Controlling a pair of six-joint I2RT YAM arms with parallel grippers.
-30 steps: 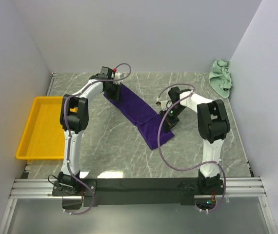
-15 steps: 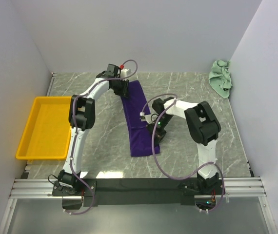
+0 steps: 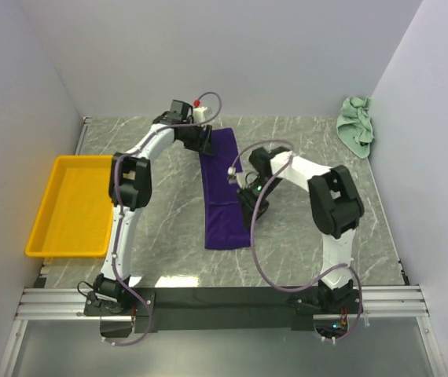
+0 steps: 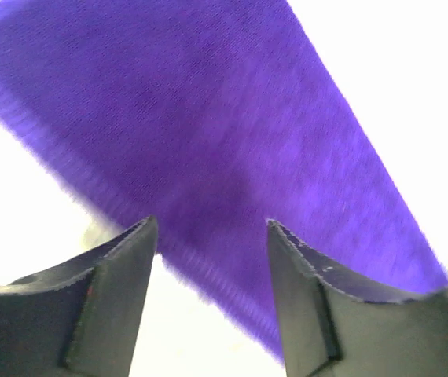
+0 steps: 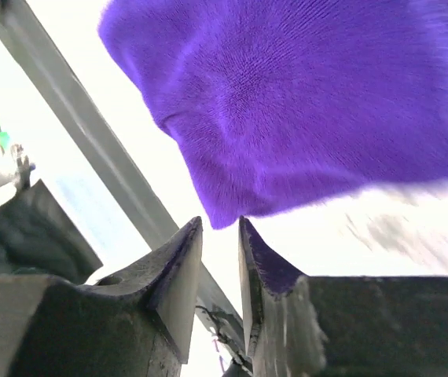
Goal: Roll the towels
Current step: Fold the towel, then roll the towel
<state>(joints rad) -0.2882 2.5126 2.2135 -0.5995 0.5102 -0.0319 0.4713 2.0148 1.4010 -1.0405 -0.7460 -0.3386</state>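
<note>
The purple towel (image 3: 225, 188) lies flat and stretched out on the marble table, running from the back toward the front. My left gripper (image 3: 206, 143) is at its far end, open; in the left wrist view the towel (image 4: 208, 133) lies beyond the spread fingertips (image 4: 118, 275), unheld. My right gripper (image 3: 247, 203) is at the towel's right edge near the front end. Its jaws (image 5: 220, 224) stand slightly open, and a towel corner (image 5: 302, 102) sits just past the tips, not clamped. The mint green towel (image 3: 355, 126) lies crumpled in the back right corner.
A yellow tray (image 3: 67, 206) sits at the left edge of the table. White walls close in the left, back and right sides. A black rail with both arm bases runs along the front edge.
The purple towel swung from a diagonal to nearly straight front-to-back and lies flatter. Both grippers opened and let go of its ends.
</note>
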